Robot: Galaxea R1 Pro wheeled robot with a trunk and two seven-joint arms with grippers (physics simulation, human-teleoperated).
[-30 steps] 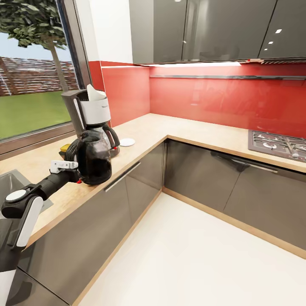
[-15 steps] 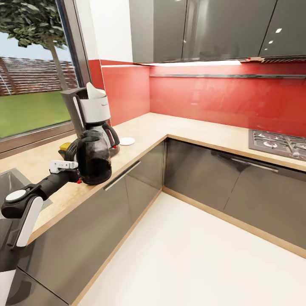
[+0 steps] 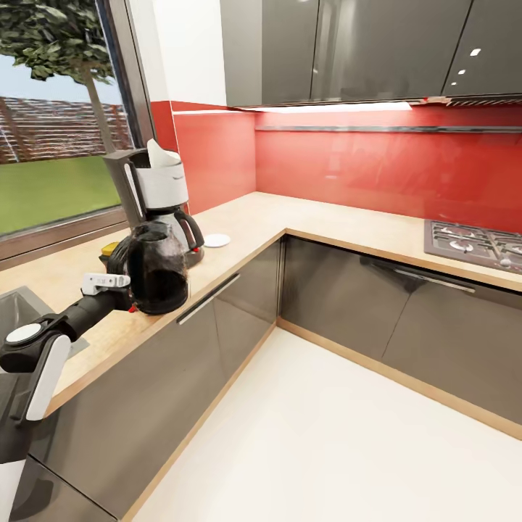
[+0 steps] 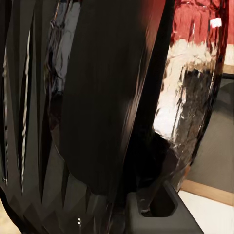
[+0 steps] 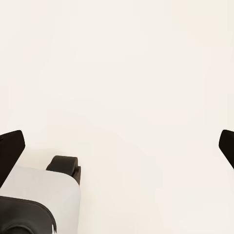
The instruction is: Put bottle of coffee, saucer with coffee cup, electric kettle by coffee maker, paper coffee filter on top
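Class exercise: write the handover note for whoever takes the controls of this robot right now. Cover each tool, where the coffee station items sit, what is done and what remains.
Left tool: at the electric kettle, apparently gripping its handle; the kettle stands at the front edge of the kitchen countertop.
Right tool: open, holding nothing, over pale floor.
Coffee maker is on the counter with the paper coffee filter on top.
A yellow-topped bottle of coffee peeks out behind the kettle.
Saucer lies beside the coffee maker, without a cup.
Left: release the kettle, put the cup on the saucer.
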